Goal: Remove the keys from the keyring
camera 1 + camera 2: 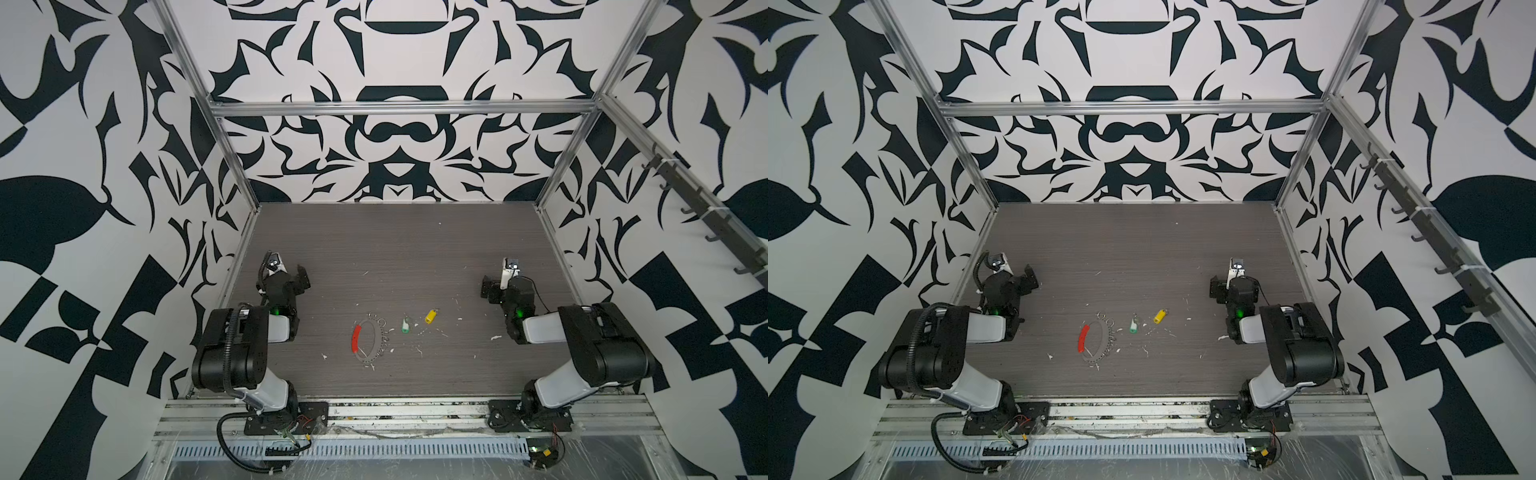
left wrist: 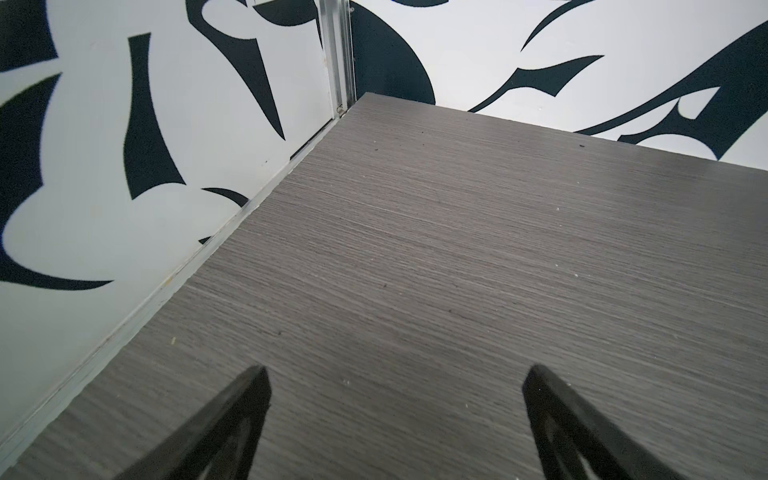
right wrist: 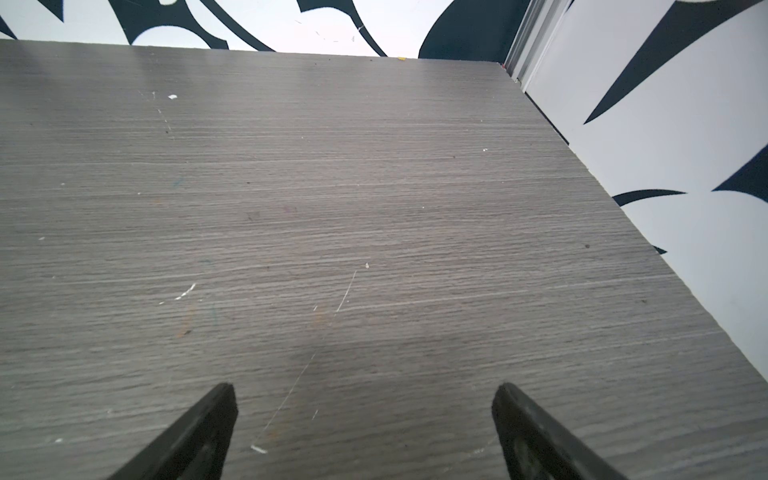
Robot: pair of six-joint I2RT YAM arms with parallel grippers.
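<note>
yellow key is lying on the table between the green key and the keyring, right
Not quite. The green key lies between the keyring and the yellow key; the yellow key is the one farther from the keyring. It does lie on the table. Both top views show this.

A grey wood-grain counter [image 2: 457,249] stretches ahead of the left tool [image 2: 395,376]; white flecks [image 3: 172,97] dot it beyond the right tool [image 3: 365,392]; black-and-white patterned walls [image 2: 104,208] rise just beside both tools
</note>
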